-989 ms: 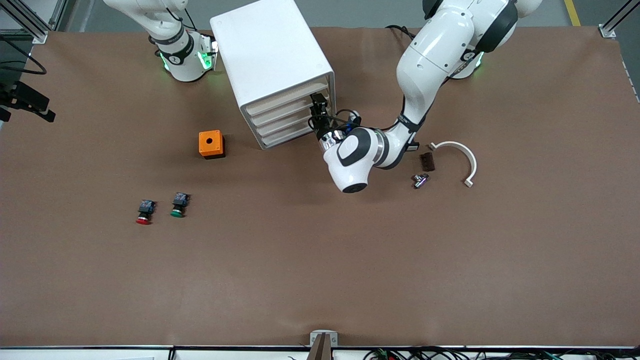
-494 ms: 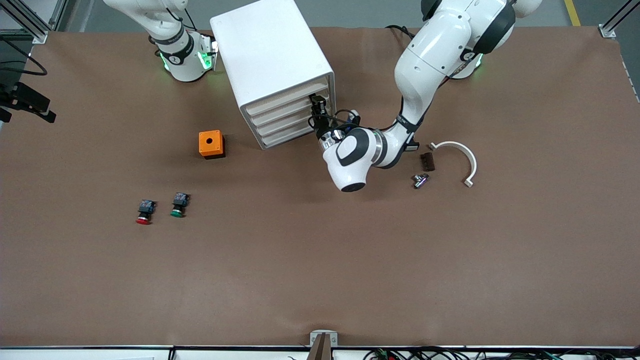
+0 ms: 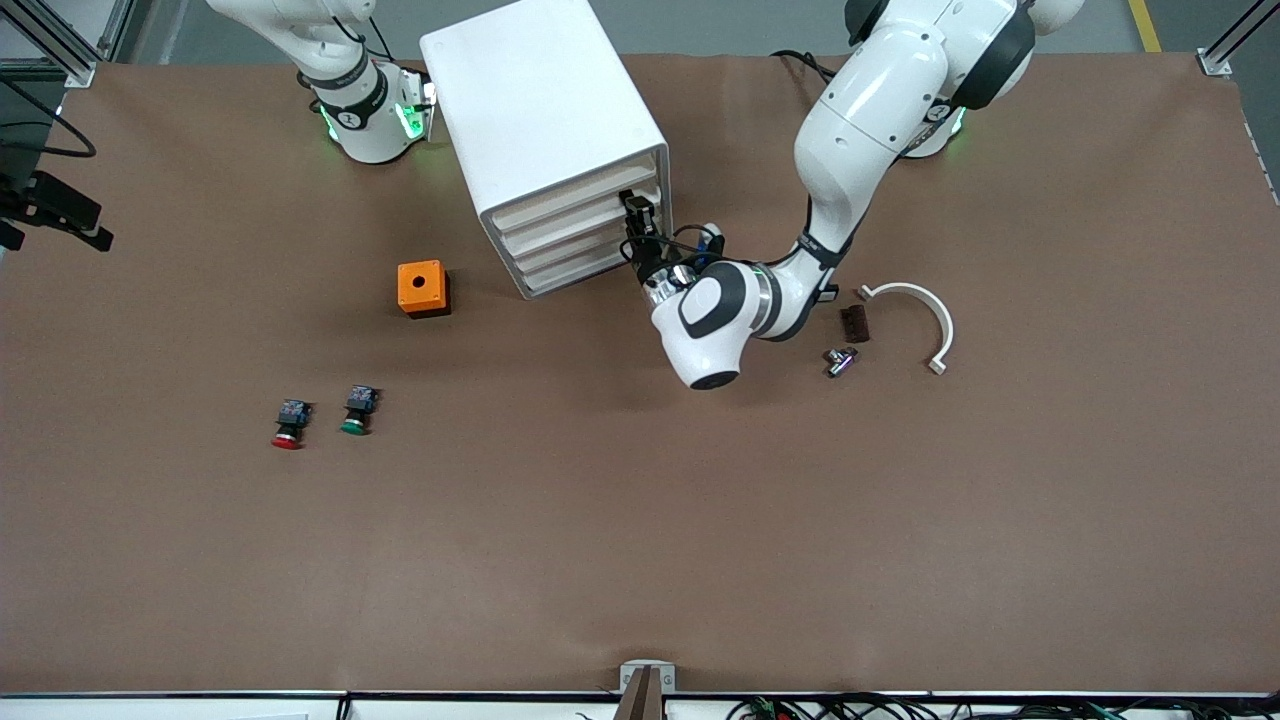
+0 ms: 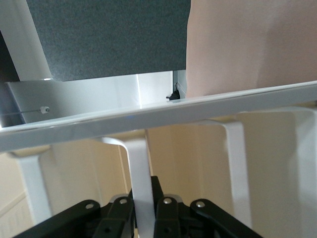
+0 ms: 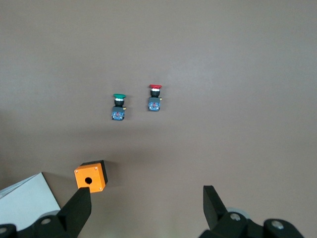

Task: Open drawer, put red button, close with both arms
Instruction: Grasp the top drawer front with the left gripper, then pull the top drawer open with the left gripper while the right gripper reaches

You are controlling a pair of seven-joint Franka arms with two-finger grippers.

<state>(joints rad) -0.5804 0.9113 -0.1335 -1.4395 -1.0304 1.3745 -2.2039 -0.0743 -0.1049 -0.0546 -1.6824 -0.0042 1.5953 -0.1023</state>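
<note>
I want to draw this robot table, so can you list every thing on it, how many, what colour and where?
cabinet: one, white, four drawers, between the two arm bases.
orange box: one, hole on top, beside the cabinet, toward the right arm's end.
red button: one, red cap, nearer the front camera than the orange box.
green button: one, green cap, beside the red button.
curved bracket: one, white, toward the left arm's end.
dark block: one, brown, beside the bracket.
small metal part: one, silvery, beside the dark block.
left claw: black, at the second drawer from the top.
right claw: black, open, waiting above the table.
</note>
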